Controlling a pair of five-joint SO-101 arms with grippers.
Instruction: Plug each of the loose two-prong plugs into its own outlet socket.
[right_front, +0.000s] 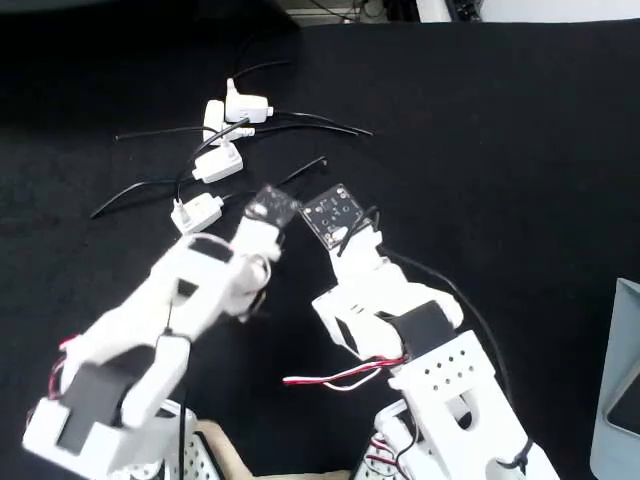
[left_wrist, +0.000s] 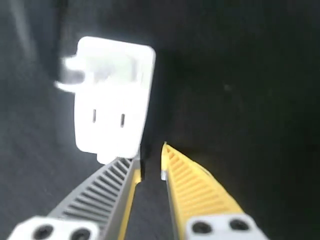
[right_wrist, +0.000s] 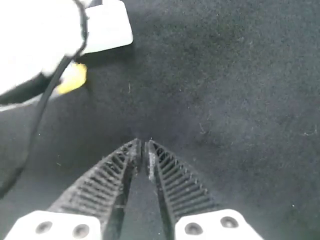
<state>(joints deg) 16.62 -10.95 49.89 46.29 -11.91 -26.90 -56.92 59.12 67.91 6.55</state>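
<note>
Left tool (left_wrist: 150, 156) | jaws nearly together | outlet socket (left_wrist: 112, 100) just ahead

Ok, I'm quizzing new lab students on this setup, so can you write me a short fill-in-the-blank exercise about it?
1. The work surface is a ___ cloth.
2. The white plastic socket block just ahead of the left gripper shows ___ slots.
3. One finger of the left gripper is grey, the other is ___.
Missing words: black; two; yellow.
</note>
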